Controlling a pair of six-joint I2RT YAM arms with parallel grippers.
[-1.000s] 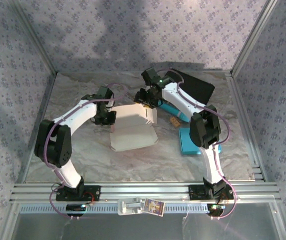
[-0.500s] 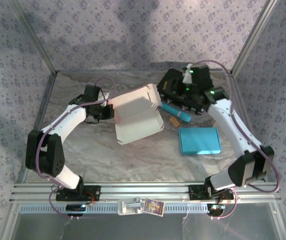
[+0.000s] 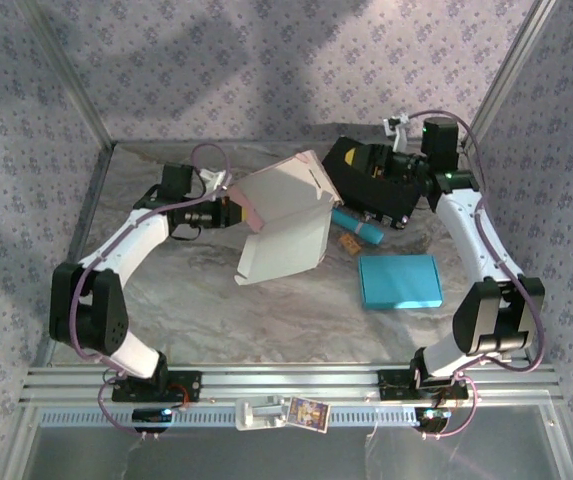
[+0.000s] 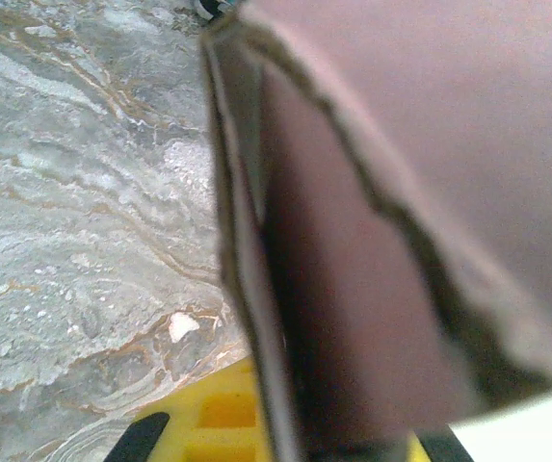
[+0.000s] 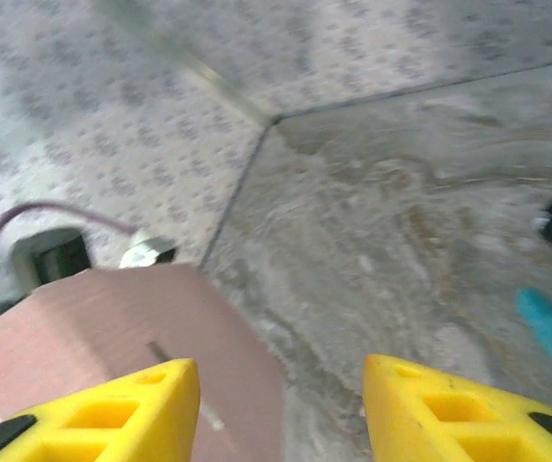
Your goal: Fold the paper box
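Pale folded paper box tipped up off the grey marbled surface, pinched tight at its left edge by the left claw. Right claw apart, empty, just off the box's right edge.

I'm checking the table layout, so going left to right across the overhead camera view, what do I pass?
From the left: left gripper, shut on the box's edge → paper box → teal tube → flat teal box.
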